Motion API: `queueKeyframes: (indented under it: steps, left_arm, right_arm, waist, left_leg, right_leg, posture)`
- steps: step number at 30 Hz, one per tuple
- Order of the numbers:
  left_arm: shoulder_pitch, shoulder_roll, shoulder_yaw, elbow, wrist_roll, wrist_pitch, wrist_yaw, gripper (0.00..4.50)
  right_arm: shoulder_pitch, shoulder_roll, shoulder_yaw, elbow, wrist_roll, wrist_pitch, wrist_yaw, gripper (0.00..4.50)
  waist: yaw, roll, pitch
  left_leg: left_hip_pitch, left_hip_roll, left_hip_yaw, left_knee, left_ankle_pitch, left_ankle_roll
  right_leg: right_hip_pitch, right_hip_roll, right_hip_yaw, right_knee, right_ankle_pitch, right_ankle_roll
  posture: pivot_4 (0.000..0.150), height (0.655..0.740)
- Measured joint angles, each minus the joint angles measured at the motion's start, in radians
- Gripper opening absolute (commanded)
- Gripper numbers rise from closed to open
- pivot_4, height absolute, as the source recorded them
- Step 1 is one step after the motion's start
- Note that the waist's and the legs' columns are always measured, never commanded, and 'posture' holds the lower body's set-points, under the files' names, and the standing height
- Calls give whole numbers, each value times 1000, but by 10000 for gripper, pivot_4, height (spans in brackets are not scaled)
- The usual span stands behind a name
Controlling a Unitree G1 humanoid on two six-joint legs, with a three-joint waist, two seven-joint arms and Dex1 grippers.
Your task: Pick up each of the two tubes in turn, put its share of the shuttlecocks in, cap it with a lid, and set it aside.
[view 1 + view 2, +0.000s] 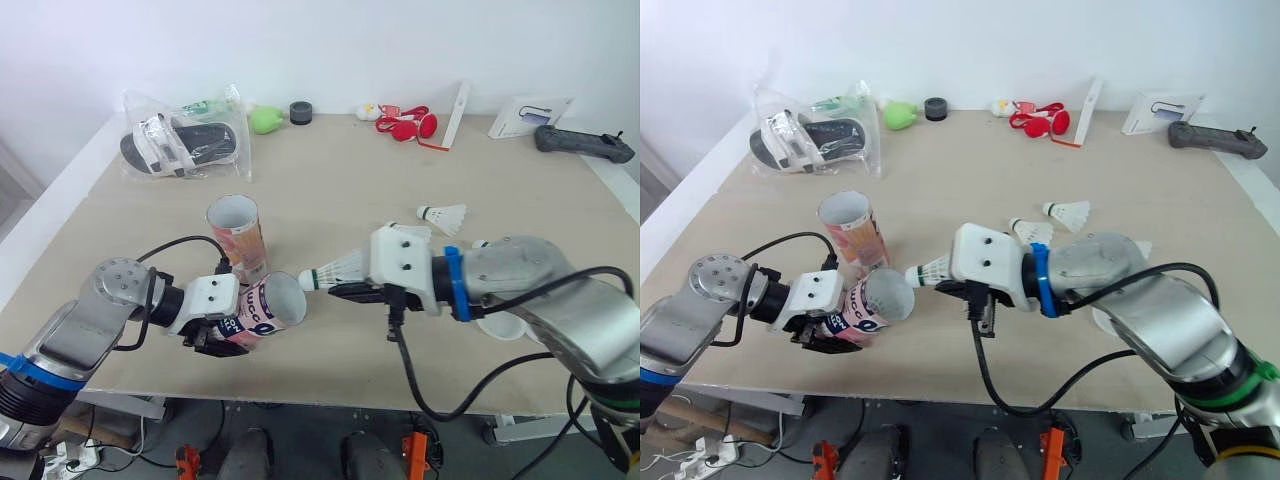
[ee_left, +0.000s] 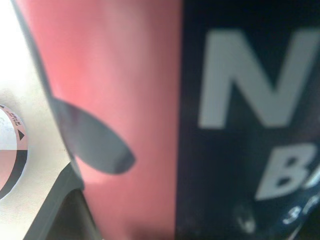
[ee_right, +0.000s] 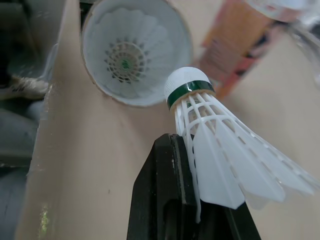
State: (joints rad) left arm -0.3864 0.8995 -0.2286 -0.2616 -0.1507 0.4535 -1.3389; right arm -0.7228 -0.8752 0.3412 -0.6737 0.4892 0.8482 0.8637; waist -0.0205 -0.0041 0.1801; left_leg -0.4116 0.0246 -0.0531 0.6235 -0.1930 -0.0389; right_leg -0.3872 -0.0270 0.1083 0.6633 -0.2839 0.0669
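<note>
Right hand pinches a shuttlecock by its skirt, surely featherlight and crushable; my left hand clamps the stiff-looking tube.

At mid-frame our right gripper held a shuttlecock, cork just short of the open tube; another shuttlecock sat inside.

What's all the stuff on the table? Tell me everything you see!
held tube: one, pink and dark, tilted in left gripper
standing tube: one, orange, upright on table
shuttlecocks: five, white; one in right gripper, one inside held tube, three loose on table
bag of sandals: one, black-white, far left
controller: one, black, far right
red thing, green thing: far edge
left gripper: fingers shut on held tube
right gripper: fingers shut on shuttlecock
</note>
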Motion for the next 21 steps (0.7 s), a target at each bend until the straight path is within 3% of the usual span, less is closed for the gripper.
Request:
queueKeyframes:
  steps: [9,11,12,16,18,19,21]
  left_arm:
    - [44,-18,31,7,0,-24,30,30751]
    - [47,-20,33,7,0,-23,34,30751]
    - [52,-21,35,0,0,-20,39,30751]
    - [62,-21,40,-26,0,0,52,30751]
    - [66,-22,42,-47,0,23,68,30751]
    - [66,-22,43,-51,0,28,70,30751]
    - [66,-24,43,-64,0,45,77,30751]
  right_arm:
    - [-59,58,100,63,-86,-84,116,842]
    - [-73,72,114,84,-106,-109,143,7371]
    - [-77,94,126,101,-115,-131,170,15507]
    - [-89,100,129,118,-115,-145,213,24227]
    - [-105,100,116,125,-97,-146,246,33848]
    - [-108,100,107,127,-89,-146,253,35894]
    - [-133,100,61,137,-50,-139,280,44097]
  waist:
    - [0,1,-1]
    - [0,1,-1]
    - [0,2,-1]
    - [1,2,-1]
    - [1,2,-1]
    - [1,2,-1]
    - [1,2,-1]
  left_leg:
    - [4,0,-1,0,1,1]
    - [4,1,-1,0,1,1]
    - [4,1,-1,0,1,1]
    - [4,0,-1,0,1,1]
    - [3,0,-1,0,1,1]
    - [3,0,-1,0,1,1]
    - [3,-1,-1,1,1,1]
  right_leg:
    - [4,0,-1,0,1,-1]
    - [4,0,-2,0,1,-2]
    - [4,0,-2,0,1,-2]
    - [5,-1,-2,0,1,-1]
    - [5,-1,-2,0,0,0]
    - [5,-1,-3,0,0,0]
    - [5,-1,-3,0,0,0]
  posture:
    - [1500,7400]
    - [1500,7400]
    - [1500,7400]
    - [1500,7400]
    - [1500,7400]
    - [1500,7400]
    - [1500,7400]
